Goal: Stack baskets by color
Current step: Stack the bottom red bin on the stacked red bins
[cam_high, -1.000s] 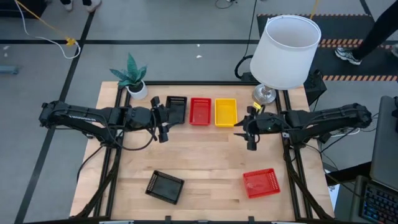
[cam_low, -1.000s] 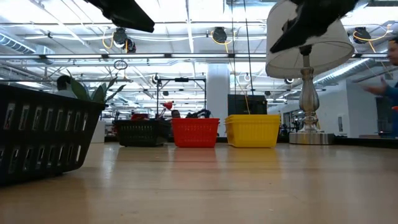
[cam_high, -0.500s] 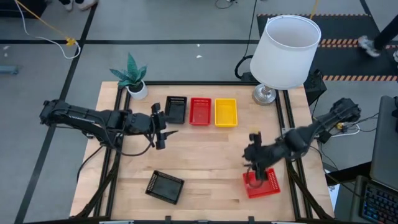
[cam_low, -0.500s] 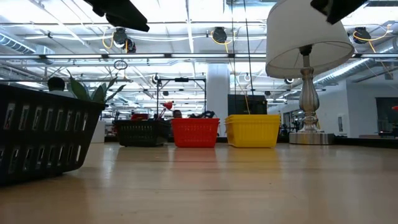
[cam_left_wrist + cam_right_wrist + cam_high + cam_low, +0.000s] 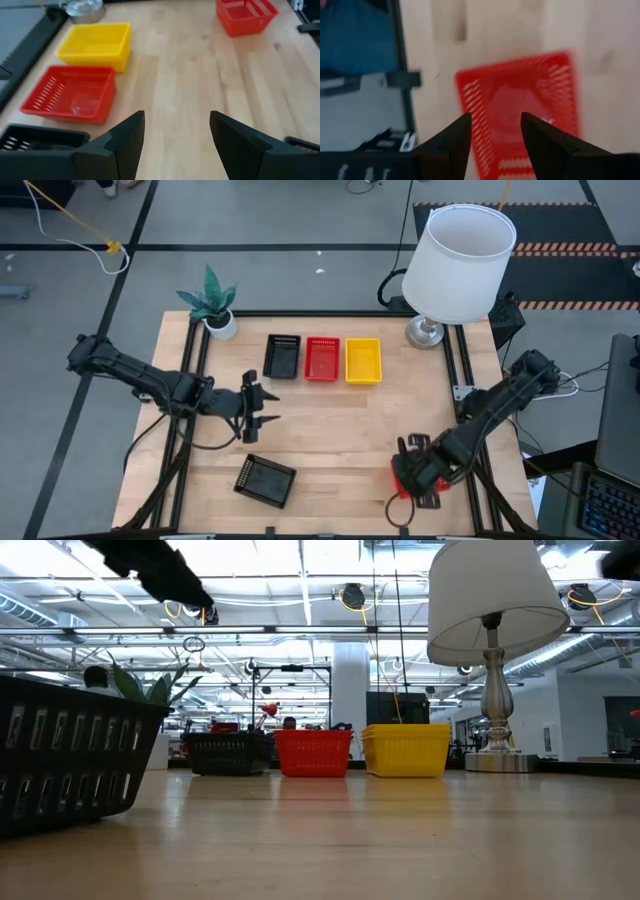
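Two claws approaching loose baskets, both open and holding nothing.
Right claw (image 5: 412, 473) is hovering over red basket (image 5: 420, 476), lower right; next: descending, gripping its rim. Left claw (image 5: 262, 408) is hanging beside black basket (image 5: 265, 480).

Bright even overhead light, soft shadows, both wrist views motion-blurred, others sharp

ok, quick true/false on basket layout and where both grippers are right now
1. Black, red and yellow baskets sit in a row at the table's far side. True.
2. The right gripper is over the loose red basket, fingers open. True.
3. The left gripper holds the loose black basket. False: open, empty, apart from it.
4. The yellow basket sits beside the potted plant. False: it is nearest the lamp.
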`<state>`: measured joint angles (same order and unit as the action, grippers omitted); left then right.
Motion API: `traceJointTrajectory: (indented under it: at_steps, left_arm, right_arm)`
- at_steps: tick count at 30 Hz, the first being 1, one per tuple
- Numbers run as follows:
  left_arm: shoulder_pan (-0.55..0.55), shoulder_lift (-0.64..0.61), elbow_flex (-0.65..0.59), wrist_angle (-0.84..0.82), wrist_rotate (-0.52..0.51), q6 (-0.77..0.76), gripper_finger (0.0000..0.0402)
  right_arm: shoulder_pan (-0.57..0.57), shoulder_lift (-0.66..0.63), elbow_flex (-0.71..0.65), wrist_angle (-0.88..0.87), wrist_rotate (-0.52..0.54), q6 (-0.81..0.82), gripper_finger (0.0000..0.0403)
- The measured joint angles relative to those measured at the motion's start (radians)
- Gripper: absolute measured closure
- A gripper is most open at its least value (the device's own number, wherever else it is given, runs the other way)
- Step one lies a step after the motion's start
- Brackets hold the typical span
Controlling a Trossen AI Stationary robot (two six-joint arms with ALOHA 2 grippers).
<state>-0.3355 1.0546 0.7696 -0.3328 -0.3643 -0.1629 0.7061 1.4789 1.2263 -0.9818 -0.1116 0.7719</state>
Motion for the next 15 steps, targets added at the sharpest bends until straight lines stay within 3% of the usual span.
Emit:
traceJointTrajectory:
  at_steps: [5,15]
  left_arm:
    - [-0.053,0.0,-0.031,0.055,-0.024,-0.029,0.0174]
    - [-0.103,0.0,-0.057,0.114,-0.038,-0.025,0.0174]
  right_arm:
    - [0.036,0.045,-0.005,0.003,-0.081,0.034,0.0236]
    - [0.069,0.055,-0.131,0.17,-0.045,0.004,0.0275]
